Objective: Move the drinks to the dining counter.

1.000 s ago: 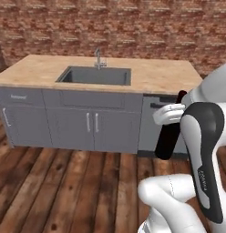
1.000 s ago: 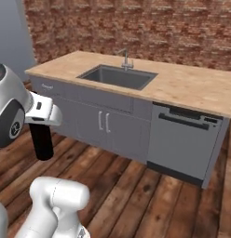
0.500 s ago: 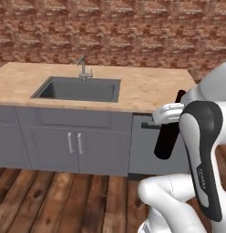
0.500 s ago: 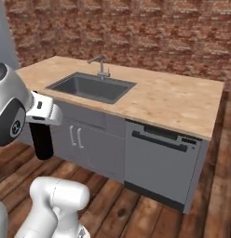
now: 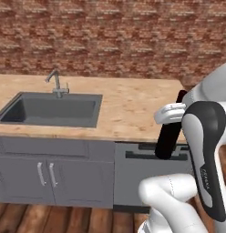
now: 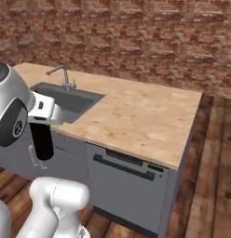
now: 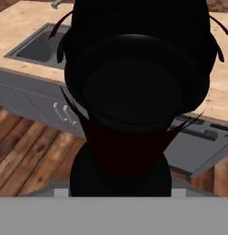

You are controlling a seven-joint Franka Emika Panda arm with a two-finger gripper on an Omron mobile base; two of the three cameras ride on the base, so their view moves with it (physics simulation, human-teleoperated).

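Tool [image 5: 173,110] first: it is clamped around the tall black wine bottle [image 5: 168,135], gripping it up near the neck. That bottle hangs in the air in front of the robot, leaning a little, with its bottom end lowest. In the left base view it sits at about 3 o'clock, in front of the surface's near edge. In the right base view the bottle [image 6: 42,140] hangs at 9 o'clock, under the white tool [image 6: 43,111]. Looking along the hand, the black bottle [image 7: 134,87] takes up most of the middle.

Beyond the bottle is the dining surface [image 5: 128,109], with a light wood top and a grey base. A grey sink [image 5: 51,109] is set into the top at 9 o'clock in the left base view, and a faucet [image 5: 55,82] stands at its far rim. Under the top are grey cupboard doors [image 5: 44,175] and a dishwasher front [image 6: 129,186]. A brick wall [image 5: 110,41] runs behind it all, and the floor [image 6: 210,176] is dark wood.
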